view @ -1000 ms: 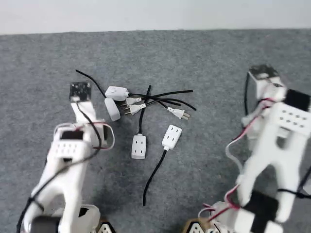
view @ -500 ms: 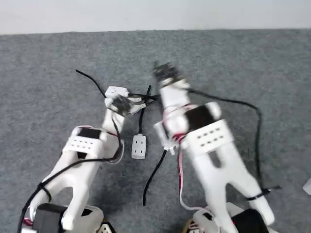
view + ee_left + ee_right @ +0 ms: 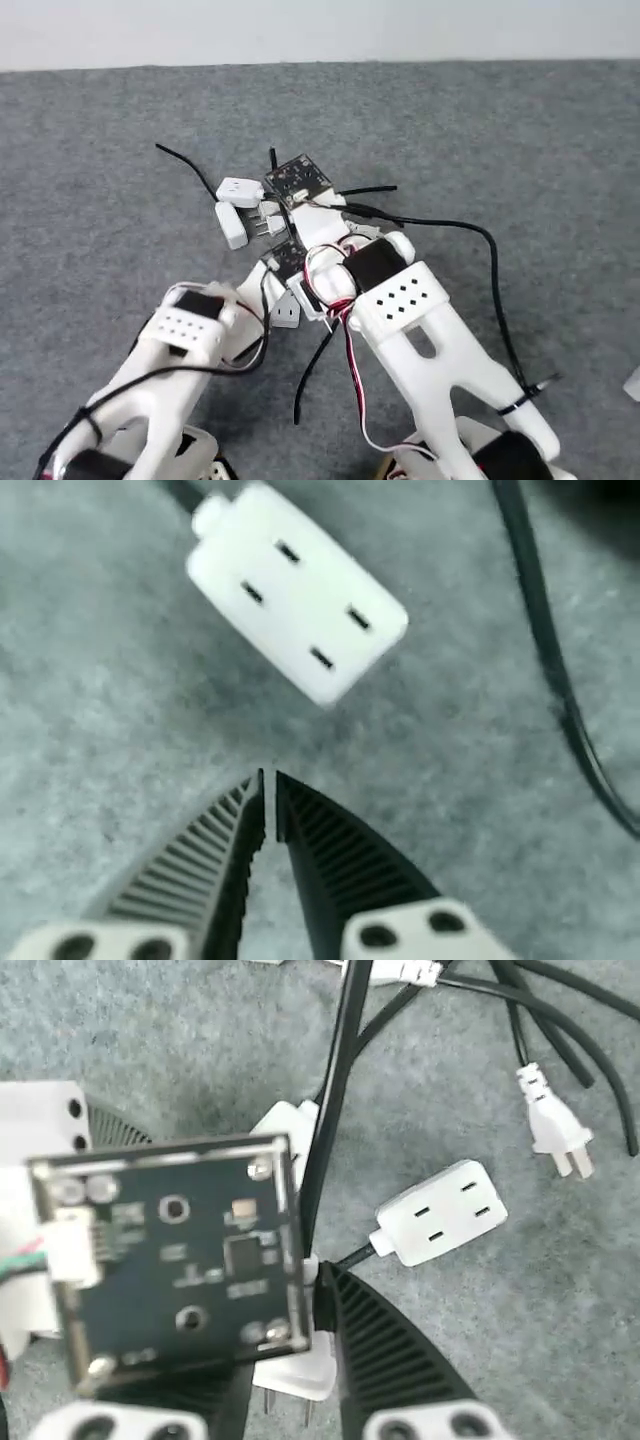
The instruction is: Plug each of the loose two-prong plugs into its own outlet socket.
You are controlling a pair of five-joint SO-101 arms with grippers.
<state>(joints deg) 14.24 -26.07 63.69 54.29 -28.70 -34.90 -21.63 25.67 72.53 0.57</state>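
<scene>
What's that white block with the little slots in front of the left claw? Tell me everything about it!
It is an outlet socket, a small white block with rounded corners, smooth like plastic. Its upper face has four narrow slots in two pairs, all empty. A black cord leaves one end through a white collar. It lies flat on the grey fuzzy mat. The shut left gripper points at it with a gap between; no gripper touches it.

I find no readable words, numbers or signs. The white outlet block (image 3: 297,605) under my left wrist is plain, and any marks on the circuit board (image 3: 175,1260) are too small to read.
</scene>
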